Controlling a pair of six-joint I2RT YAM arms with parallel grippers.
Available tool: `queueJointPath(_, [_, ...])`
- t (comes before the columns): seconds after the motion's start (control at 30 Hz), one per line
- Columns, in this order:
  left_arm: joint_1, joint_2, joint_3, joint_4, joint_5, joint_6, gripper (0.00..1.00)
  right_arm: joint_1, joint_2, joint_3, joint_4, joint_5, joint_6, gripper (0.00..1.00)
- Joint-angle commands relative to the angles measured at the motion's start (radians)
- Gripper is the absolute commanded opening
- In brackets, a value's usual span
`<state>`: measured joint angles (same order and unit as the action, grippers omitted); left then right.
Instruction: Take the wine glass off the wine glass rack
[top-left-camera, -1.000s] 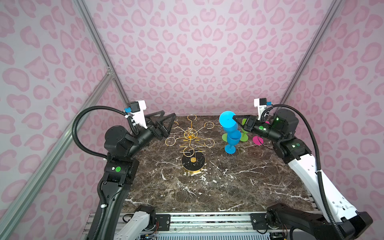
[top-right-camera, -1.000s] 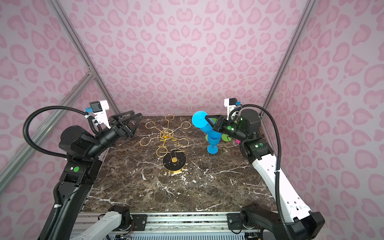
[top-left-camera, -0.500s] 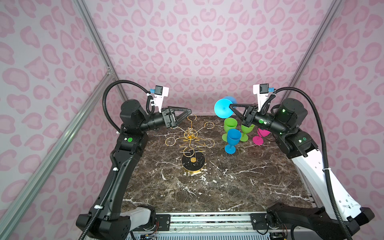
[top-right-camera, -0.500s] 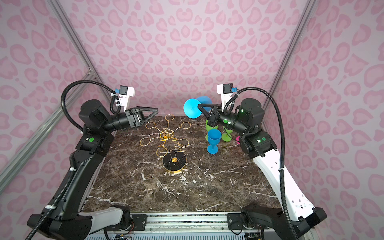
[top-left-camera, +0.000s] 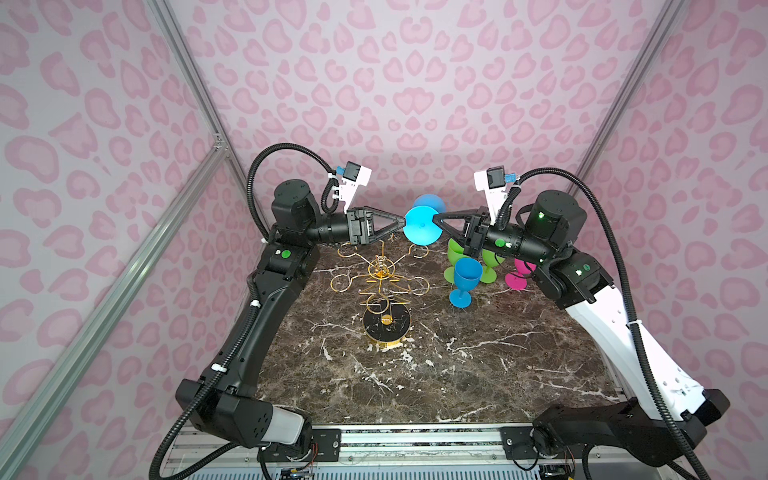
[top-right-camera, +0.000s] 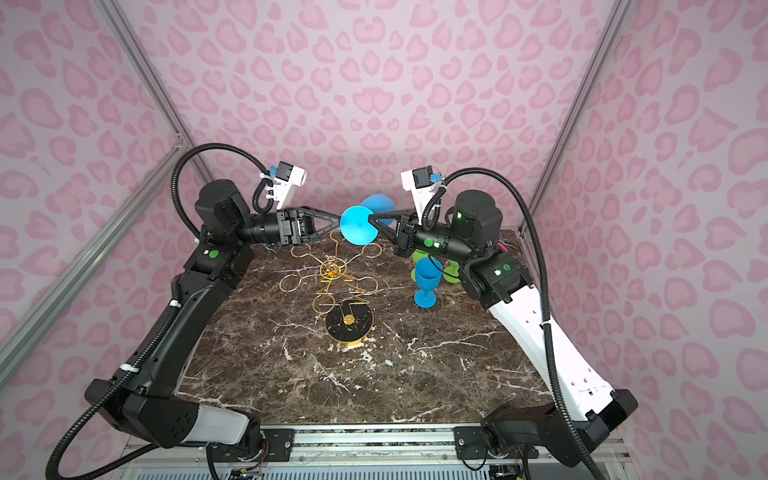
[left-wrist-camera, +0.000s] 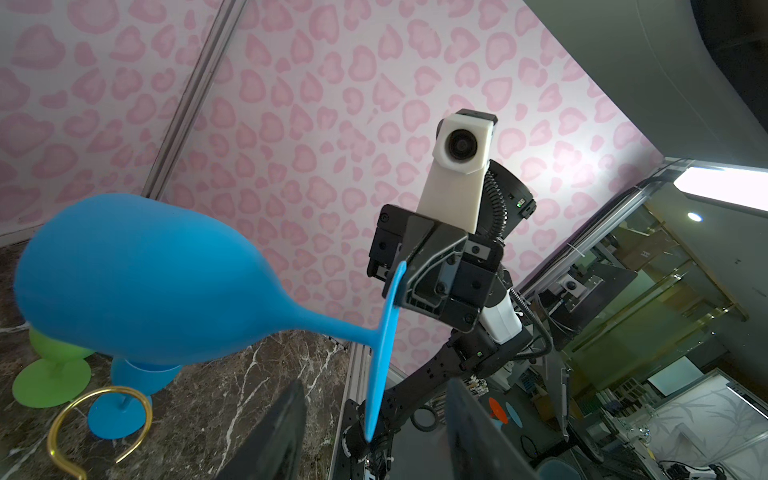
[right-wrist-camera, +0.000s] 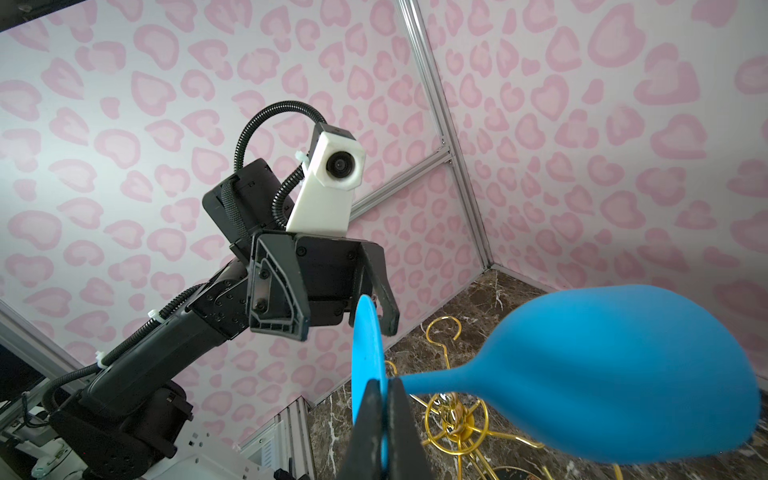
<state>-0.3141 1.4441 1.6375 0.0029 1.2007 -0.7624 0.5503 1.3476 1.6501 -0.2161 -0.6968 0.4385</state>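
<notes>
One blue wine glass (top-left-camera: 422, 226) hangs on its side in the air over the far side of the wine glass rack (top-left-camera: 384, 268), clear of its loops. It looks light, matte and rubbery: probably forgiving, but floppy at the thin foot, so the stem seems the surer hold. The right gripper (top-left-camera: 436, 219) pinches the foot's right rim; the left gripper (top-left-camera: 402, 223) has its fingers (right-wrist-camera: 386, 309) spread astride the left rim.

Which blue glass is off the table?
The sideways glass in the right gripper, pinched by its foot; the other blue glass stands upright on the table.
</notes>
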Motion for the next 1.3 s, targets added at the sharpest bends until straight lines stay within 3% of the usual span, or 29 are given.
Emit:
queueJointPath(0.0, [-0.009,0.011,0.020,0.047,0.032,0.005,0.53,0.012,0.014,0.009,0.060,-0.009,0.005,0.00])
queueJointPath(0.37, [-0.039,0.041,0.036,0.072,0.042,-0.011,0.37,0.026,0.053,0.036,0.071,0.013,0.010,0.00])
queueJointPath(0.5, [-0.045,0.058,0.045,0.144,0.051,-0.078,0.16,0.033,0.059,0.034,0.075,0.019,0.011,0.00])
queueJointPath(0.63, [-0.049,0.060,0.069,0.146,0.050,-0.086,0.04,0.036,0.065,0.037,0.078,0.017,0.013,0.00])
queueJointPath(1.13, [-0.051,0.044,0.077,0.175,0.028,-0.118,0.04,0.044,0.069,0.042,0.060,0.019,0.004,0.00])
queueJointPath(1.17, [-0.051,0.044,0.082,0.181,0.028,-0.130,0.04,0.043,0.067,0.041,0.046,0.022,-0.009,0.11])
queueJointPath(1.23, [-0.051,0.044,0.098,0.181,0.021,-0.142,0.04,0.043,0.049,0.035,0.011,0.050,-0.050,0.42])
queueJointPath(1.27, [-0.051,0.044,0.111,0.181,0.013,-0.152,0.03,0.037,0.028,0.022,-0.002,0.072,-0.077,0.64])
